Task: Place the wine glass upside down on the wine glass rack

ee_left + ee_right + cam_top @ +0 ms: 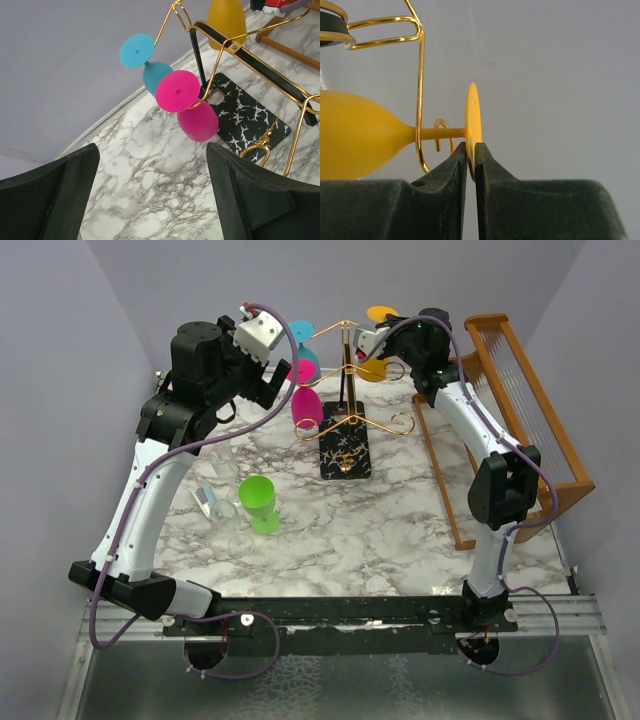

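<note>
with right claw (470, 148) pinched shut on the foot of the yellow wine glass (355, 135), stem in an upper wire loop of the rack (345, 452), slide in level until seated before releasing; left claw (152, 192) wide open, empty.

Right wrist view: the yellow wine glass (355, 135) runs off the left edge; its foot's lower rim hides inside the right gripper (470, 146); left wrist view: a clear glass (189, 233) is cut by the bottom edge.
</note>
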Robot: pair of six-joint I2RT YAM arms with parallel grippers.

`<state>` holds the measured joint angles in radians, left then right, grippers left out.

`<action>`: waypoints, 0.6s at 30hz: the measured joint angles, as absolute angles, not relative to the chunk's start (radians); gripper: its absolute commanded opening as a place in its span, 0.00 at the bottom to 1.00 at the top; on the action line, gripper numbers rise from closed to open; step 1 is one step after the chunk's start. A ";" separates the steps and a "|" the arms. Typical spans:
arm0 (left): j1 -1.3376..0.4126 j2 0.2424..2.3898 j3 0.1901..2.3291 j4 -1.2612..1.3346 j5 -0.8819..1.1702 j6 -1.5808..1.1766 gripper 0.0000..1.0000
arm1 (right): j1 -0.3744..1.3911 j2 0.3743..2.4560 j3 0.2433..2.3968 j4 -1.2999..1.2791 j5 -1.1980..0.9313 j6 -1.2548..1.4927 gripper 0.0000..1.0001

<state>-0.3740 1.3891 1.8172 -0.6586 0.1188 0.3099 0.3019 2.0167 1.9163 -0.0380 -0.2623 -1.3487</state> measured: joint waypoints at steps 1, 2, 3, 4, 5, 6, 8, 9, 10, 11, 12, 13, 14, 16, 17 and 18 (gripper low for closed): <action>-0.374 1.389 1.817 -0.659 0.120 0.310 0.91 | 0.302 2.012 1.913 -0.038 -0.261 -1.351 0.12; -0.373 1.389 1.817 -0.659 0.122 0.310 0.91 | 0.302 2.008 1.909 -0.038 -0.260 -1.353 0.12; -0.373 1.389 1.817 -0.659 0.123 0.310 0.91 | 0.302 2.004 1.904 -0.038 -0.258 -1.356 0.12; -0.373 1.389 1.816 -0.659 0.123 0.310 0.91 | 0.302 2.001 1.900 -0.038 -0.256 -1.357 0.12; -0.373 1.389 1.816 -0.659 0.123 0.310 0.91 | 0.302 2.001 1.897 -0.038 -0.253 -1.358 0.12; -0.373 1.389 1.815 -0.659 0.123 0.310 0.91 | 0.302 2.001 1.895 -0.038 -0.250 -1.359 0.12; -0.373 1.387 1.813 -0.659 0.124 0.310 0.91 | 0.302 2.001 1.889 -0.039 -0.244 -1.359 0.12; -0.373 1.386 1.812 -0.659 0.124 0.310 0.91 | 0.302 2.001 1.887 -0.040 -0.239 -1.359 0.12; -0.373 1.384 1.810 -0.659 0.125 0.310 0.91 | 0.302 2.001 1.885 -0.042 -0.232 -1.359 0.12; -0.373 1.383 1.809 -0.659 0.125 0.310 0.91 | 0.302 2.001 1.885 -0.044 -0.228 -1.359 0.12; -0.373 1.381 1.808 -0.659 0.126 0.310 0.91 | 0.302 2.001 1.884 -0.044 -0.223 -1.359 0.12; -0.373 1.380 1.807 -0.659 0.126 0.310 0.91 | 0.302 2.001 1.883 -0.045 -0.217 -1.359 0.12; -0.373 1.379 1.807 -0.659 0.127 0.310 0.91 | 0.302 2.001 1.882 -0.045 -0.212 -1.359 0.12; -0.373 1.377 1.805 -0.657 0.128 0.310 0.91 | 0.302 2.001 1.880 -0.046 -0.199 -1.359 0.12; -0.373 1.376 1.803 -0.658 0.130 0.310 0.91 | 0.302 2.001 1.880 -0.047 -0.194 -1.359 0.12; -0.372 1.376 1.803 -0.657 0.131 0.310 0.91 | 0.300 2.001 1.880 -0.048 -0.188 -1.359 0.12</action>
<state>-0.3721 1.3762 1.8030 -0.6575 0.1307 0.3096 0.3000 2.0006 1.8797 -0.0483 -0.1879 -1.3594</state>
